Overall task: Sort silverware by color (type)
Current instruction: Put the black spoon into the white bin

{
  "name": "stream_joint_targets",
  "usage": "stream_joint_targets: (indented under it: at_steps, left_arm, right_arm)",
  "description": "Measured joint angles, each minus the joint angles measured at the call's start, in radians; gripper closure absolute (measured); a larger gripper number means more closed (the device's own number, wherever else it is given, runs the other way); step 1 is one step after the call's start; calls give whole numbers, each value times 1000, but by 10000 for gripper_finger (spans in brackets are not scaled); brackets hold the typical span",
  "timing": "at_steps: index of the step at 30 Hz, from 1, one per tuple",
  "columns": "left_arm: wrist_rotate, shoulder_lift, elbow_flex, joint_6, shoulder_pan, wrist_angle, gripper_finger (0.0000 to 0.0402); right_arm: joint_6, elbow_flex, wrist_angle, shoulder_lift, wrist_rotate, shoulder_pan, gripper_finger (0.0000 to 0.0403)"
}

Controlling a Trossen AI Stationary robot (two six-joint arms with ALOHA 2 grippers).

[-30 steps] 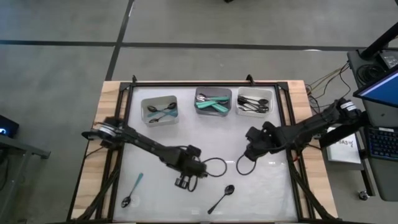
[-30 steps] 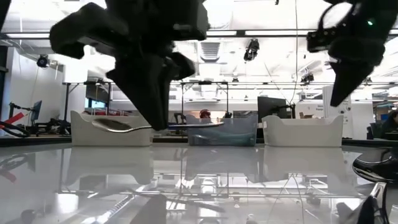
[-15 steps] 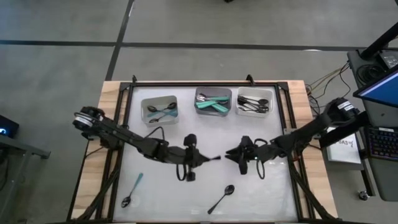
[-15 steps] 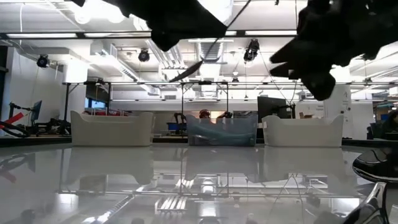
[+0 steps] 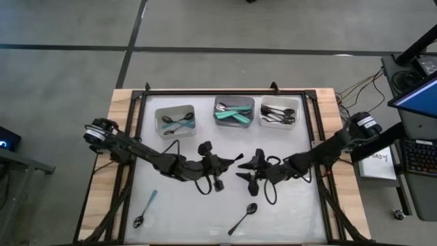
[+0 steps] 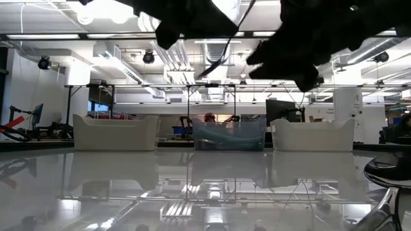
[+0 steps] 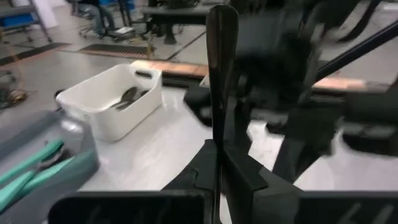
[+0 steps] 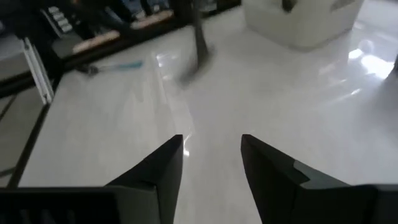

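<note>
Glossy white table (image 5: pixel 293 212) inside a wooden frame, grey floor around. Three bins along the far edge, holding mixed silver and teal (image 5: pixel 175 121), teal (image 5: pixel 234 113), black (image 5: pixel 278 113) spoons. Two loose near the front edge: teal-handled spoon (image 5: pixel 145 208), black spoon (image 5: pixel 243 217). Left gripper (image 5: pixel 222 162) at mid-table, clamped on a black spoon handle (image 7: pixel 220 74), raised. Right gripper (image 8: pixel 211 155) facing it, fingers apart, empty. Low view: lit workshop beyond, benches, monitors.

I see three small bins in a row at the far side of the white table (image 5: pixel 287 205): a white left bin (image 5: pixel 175 120), a greyish middle bin (image 5: pixel 234 111) and a white right bin (image 5: pixel 278 111). Beyond the wooden table edge (image 5: pixel 109 143) sits a laptop (image 5: pixel 418 102) (right side, partly cropped).
</note>
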State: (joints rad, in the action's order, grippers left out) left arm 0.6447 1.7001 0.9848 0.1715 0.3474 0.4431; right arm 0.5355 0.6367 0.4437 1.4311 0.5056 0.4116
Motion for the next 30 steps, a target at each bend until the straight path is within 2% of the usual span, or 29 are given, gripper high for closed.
stream_joint_targets:
  at_steps: [6, 13, 21, 30]
  left_arm:
    - [48, 54, -1, 21, 1, 97, 401]
    - [109, 113, 0, -8, -6, 231, 401]
    - [160, 116, 1, -51, -11, 252, 401]
    - [155, 116, 1, -55, -14, 258, 401]
  right_arm:
    - [-47, 35, 2, -3, 152, -13, 233]
    - [-65, 52, 3, -3, 160, -27, 232]
    - [-65, 53, 0, -2, 175, -33, 232]
    - [-61, 55, 3, -2, 176, -33, 232]
